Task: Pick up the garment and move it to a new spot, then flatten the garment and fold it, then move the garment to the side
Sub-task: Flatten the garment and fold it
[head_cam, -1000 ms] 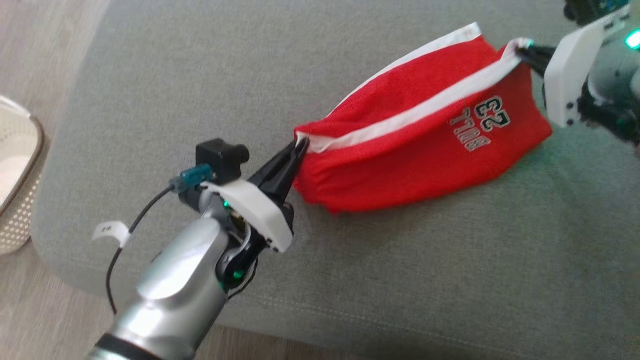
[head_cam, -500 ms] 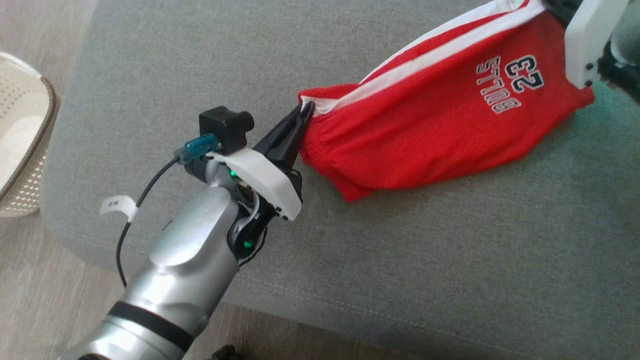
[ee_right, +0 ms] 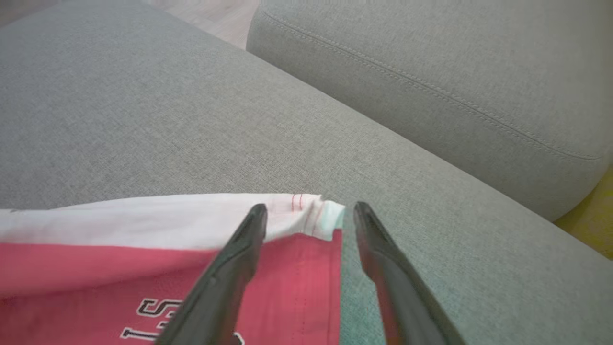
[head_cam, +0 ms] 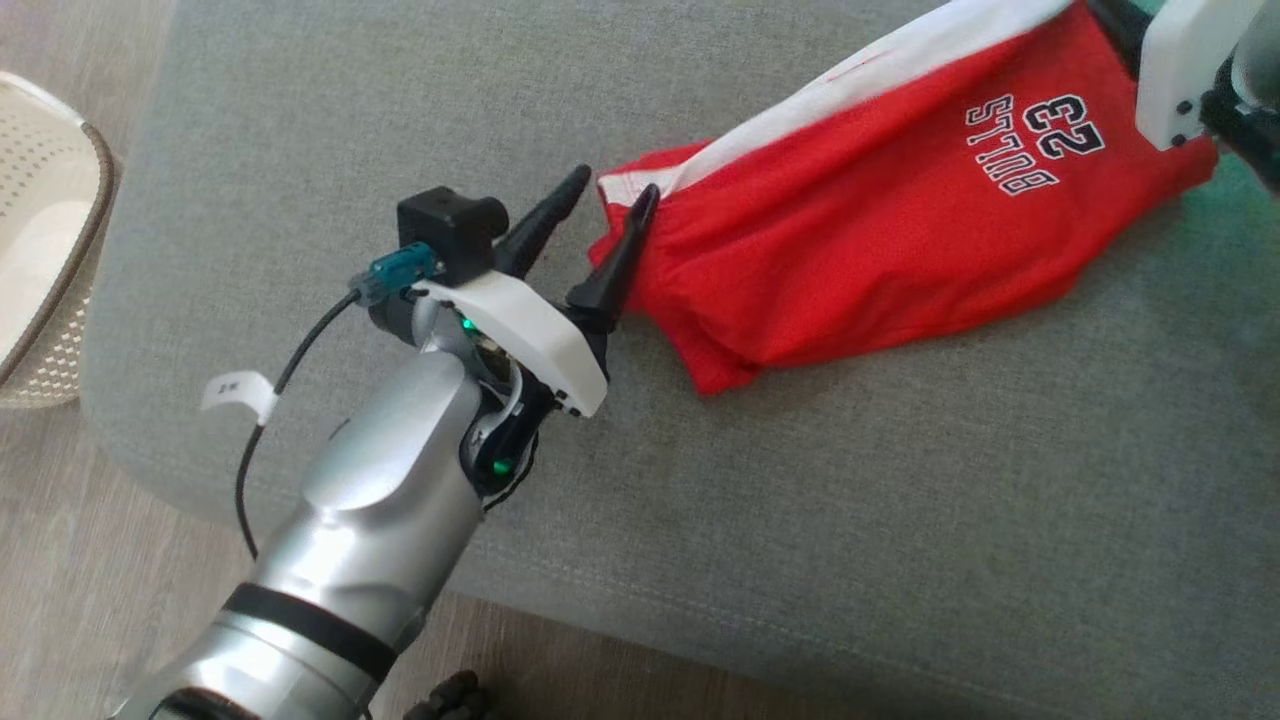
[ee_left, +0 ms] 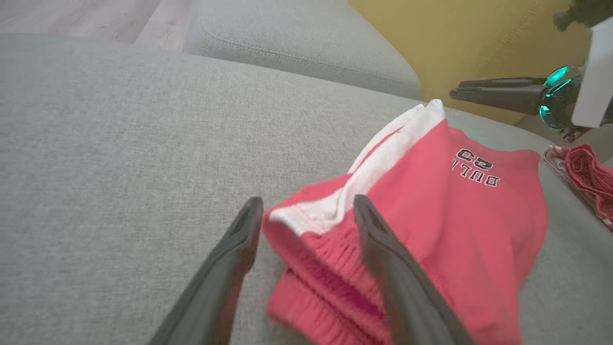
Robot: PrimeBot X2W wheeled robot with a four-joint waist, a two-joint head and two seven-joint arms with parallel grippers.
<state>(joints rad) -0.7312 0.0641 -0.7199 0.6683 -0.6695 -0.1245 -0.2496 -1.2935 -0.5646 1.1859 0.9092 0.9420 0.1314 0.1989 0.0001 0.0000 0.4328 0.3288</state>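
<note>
The silver left arm (head_cam: 380, 500) reaches up from the lower left of the head view. Its left gripper (head_cam: 614, 184) points up and to the right, with its 2 dark fingers (head_cam: 620, 250) spread apart. The right gripper (ee_right: 310, 207) sits at the upper right edge behind its white wrist plate (head_cam: 1180, 60), its 2 fingers also parted.

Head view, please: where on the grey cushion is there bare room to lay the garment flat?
Free: the wide cushion stretch below the red garment; also the patch above the left jaws. Crowded: top right, by the right jaws.
</note>
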